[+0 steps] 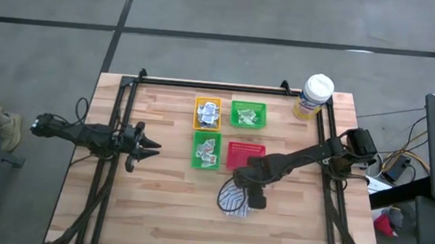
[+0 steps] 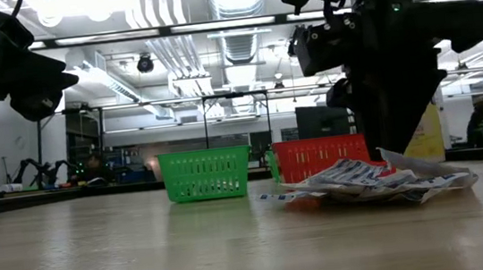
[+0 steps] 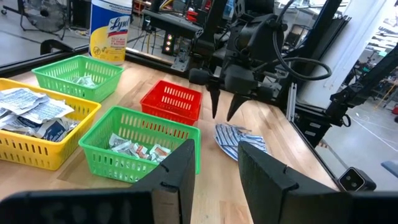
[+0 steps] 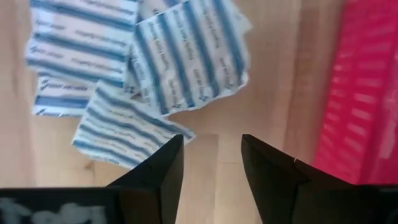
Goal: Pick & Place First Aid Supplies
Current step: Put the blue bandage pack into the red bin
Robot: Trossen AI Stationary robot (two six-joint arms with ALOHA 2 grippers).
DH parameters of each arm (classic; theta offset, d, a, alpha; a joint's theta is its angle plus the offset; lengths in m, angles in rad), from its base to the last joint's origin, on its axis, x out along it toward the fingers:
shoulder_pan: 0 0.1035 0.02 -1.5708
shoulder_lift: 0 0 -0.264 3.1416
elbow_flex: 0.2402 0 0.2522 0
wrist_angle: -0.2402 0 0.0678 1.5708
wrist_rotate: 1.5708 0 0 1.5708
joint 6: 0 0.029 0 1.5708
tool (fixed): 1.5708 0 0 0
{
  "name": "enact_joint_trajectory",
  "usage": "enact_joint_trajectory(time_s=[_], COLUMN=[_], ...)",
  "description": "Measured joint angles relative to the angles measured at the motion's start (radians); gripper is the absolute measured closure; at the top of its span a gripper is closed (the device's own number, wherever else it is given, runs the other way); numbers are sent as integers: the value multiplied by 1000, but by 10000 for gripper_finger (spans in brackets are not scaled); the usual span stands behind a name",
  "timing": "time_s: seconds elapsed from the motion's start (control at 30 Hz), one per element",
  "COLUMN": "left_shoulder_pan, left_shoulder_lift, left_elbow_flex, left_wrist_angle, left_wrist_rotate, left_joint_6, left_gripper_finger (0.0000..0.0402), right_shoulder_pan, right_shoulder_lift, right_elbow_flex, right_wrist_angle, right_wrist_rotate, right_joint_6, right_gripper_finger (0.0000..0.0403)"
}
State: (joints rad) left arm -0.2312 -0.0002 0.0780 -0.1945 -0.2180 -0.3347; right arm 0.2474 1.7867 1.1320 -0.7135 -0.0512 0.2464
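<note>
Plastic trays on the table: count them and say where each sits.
4. Yellow tray and green tray form the back row; second green tray and red tray the front row. None seems hidden.

The high camera looks straight down on the whole table (image 1: 154, 211). The low camera sits at the table surface and looks level across it into the room. The left wrist camera faces across the table toward the red tray (image 3: 172, 101). The right wrist camera looks down, very near the striped packets (image 4: 180, 56). All four views share these packets beside the red tray.
</note>
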Motion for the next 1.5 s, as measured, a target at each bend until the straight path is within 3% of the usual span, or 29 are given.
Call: enact_joint_trajectory(time_s=[0.47, 0.93, 1.5], left_shoulder_pan=[0, 0, 0], left_shoulder_lift=[0, 0, 0], left_elbow_flex=[0, 0, 0], left_wrist_angle=[0, 0, 0], left_wrist_rotate=[0, 0, 0], left_joint_6=[-13, -35, -41], left_gripper_finger=[287, 287, 287], right_shoulder_pan=[-11, -38, -44], right_shoulder_lift=[0, 79, 75], right_elbow_flex=[-1, -10, -18], right_wrist_angle=[46, 44, 36], right_wrist_rotate=[-92, -140, -155], right_joint_6=[-170, -228, -216], right_gripper_finger=[241, 242, 301])
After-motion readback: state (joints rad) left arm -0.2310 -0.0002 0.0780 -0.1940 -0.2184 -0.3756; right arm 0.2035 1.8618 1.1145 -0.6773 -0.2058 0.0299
